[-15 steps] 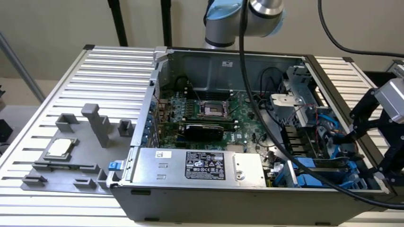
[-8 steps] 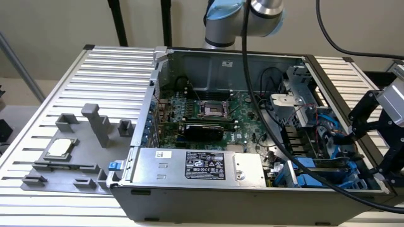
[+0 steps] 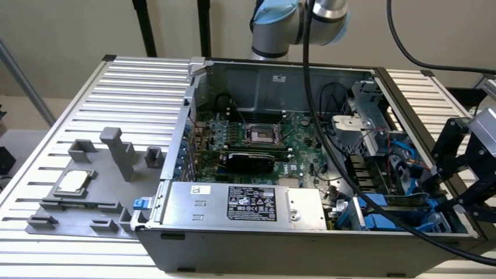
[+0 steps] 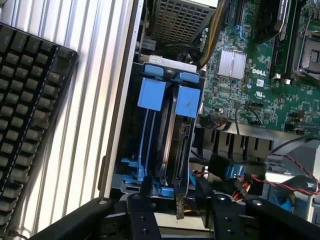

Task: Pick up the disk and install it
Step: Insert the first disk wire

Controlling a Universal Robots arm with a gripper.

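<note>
So I'm standing by the rig, and the disk (image 4: pixel 180 140) is down in the drive bay at the corner of the open computer case (image 3: pixel 182 145). It's on edge in its blue carrier, right beside a second blue carrier (image 4: pixel 151 94). In the exterior view that's the case's near corner, on that view's right, just past the power supply (image 3: pixel 248 203).

The gripper (image 4: pixel 175 207) hangs right over the near end of the disk. Honestly I can't tell whether it's clamped on the thing or just straddling it.

My take on handling: a drive like this is stiff and dense for its size, so it probably won't flex but will pull on a weak grip. The bare metal faces look slick, and the blue plastic likely gives a bit and offers more bite. I'd hold it across the two broad sides, on the carrier frame and well clear of the connector edge. It's shock-sensitive too, so no knocks against the bay walls. The bundle of cables (image 4: pixel 240 185) and the motherboard (image 4: pixel 260 75) sit close by, so there's not much room for a sloppy grab.
</note>
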